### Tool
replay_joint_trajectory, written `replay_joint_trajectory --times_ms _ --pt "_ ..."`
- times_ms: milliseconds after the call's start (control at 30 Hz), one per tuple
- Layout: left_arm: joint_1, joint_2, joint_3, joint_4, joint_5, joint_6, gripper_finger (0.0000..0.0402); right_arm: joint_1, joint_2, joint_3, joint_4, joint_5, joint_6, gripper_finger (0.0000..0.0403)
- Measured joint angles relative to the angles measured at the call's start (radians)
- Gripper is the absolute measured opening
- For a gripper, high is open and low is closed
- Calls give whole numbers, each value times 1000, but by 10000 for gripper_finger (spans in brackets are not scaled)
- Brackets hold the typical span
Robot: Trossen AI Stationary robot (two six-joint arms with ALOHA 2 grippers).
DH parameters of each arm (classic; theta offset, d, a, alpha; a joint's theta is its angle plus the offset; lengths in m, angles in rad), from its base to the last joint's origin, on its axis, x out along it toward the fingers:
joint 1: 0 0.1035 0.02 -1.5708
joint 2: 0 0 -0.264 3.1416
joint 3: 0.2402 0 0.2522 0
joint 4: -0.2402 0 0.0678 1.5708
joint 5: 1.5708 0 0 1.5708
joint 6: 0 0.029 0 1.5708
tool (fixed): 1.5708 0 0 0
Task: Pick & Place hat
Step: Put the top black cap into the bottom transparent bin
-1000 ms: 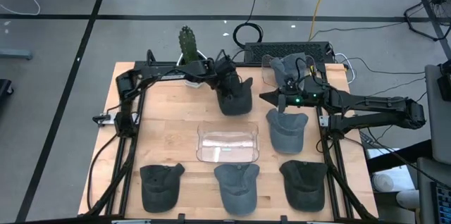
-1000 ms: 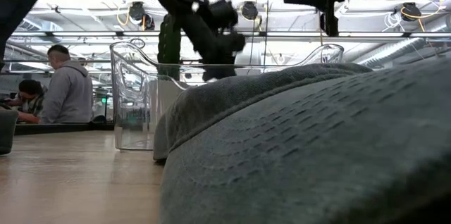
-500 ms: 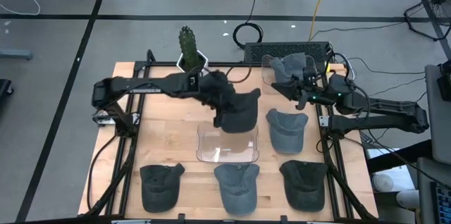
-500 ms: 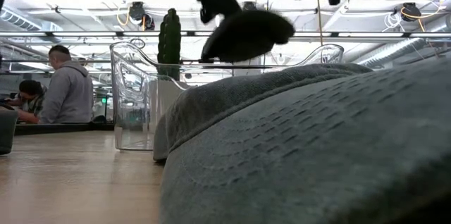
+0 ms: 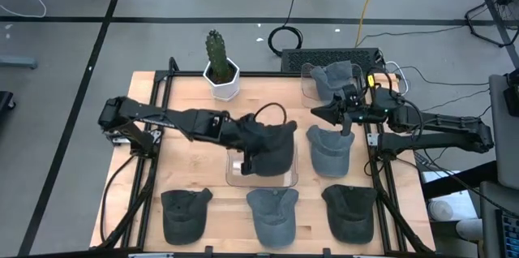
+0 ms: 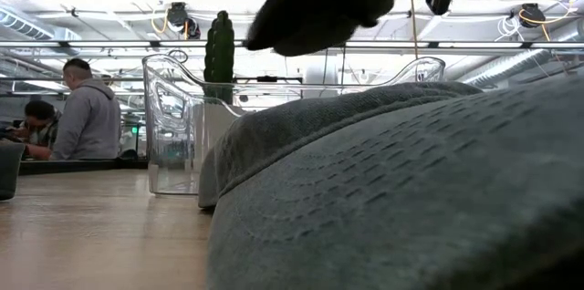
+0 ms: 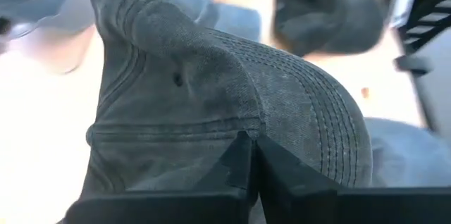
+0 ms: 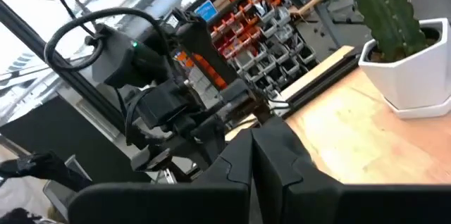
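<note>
1. The left gripper (image 5: 247, 146) is clamped on a dark grey cloth baseball cap (image 5: 272, 146) and holds it in the air over the middle of the light wooden table (image 5: 186, 120).
2. In the left wrist view, that gripper's 2 dark fingers (image 7: 243, 164) meet tight on the cap's fabric (image 7: 211, 83), with the stitched brim curving away beyond them.
3. The held cap hangs directly above a clear plastic bin (image 5: 261, 174) that stands at the table's centre; in the low view the cap (image 6: 319, 3) is well above the bin's rim (image 6: 173, 117).
4. The right gripper (image 5: 318, 112) hovers near the table's right edge, its fingers pressed together on nothing, as the right wrist view shows (image 8: 254, 155).
5. Just below it on the table lies a loose grey cap (image 5: 329, 148), to the right of the bin.
6. 3 more grey caps sit in a row along the front edge: 1 at the left (image 5: 185, 213), 1 in the middle (image 5: 272, 214) and 1 at the right (image 5: 349, 210).
7. A second clear bin holding a grey cap (image 5: 331, 78) stands at the back right corner.
8. A green cactus in a white hexagonal pot (image 5: 219, 67) stands at the back edge, left of centre.
9. In the low view, 2 people (image 6: 78, 121) sit in the room beyond the table.
</note>
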Motion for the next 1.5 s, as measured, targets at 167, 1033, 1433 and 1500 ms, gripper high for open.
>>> replay_joint_trajectory --times_ms 167,1033,1433,1500 --pt "-27 1 0 -96 -75 -41 13 1 0 0 -22 -15 -2 0" --pt "-96 159 0 -80 -113 -75 24 1 5 0 -94 -24 -40 0" --pt "-82 235 0 -115 -78 -52 35 1 3 0 -120 -26 -13 0" --pt "-82 238 0 -116 -72 -60 52 1 3 0 -120 -26 -13 0"
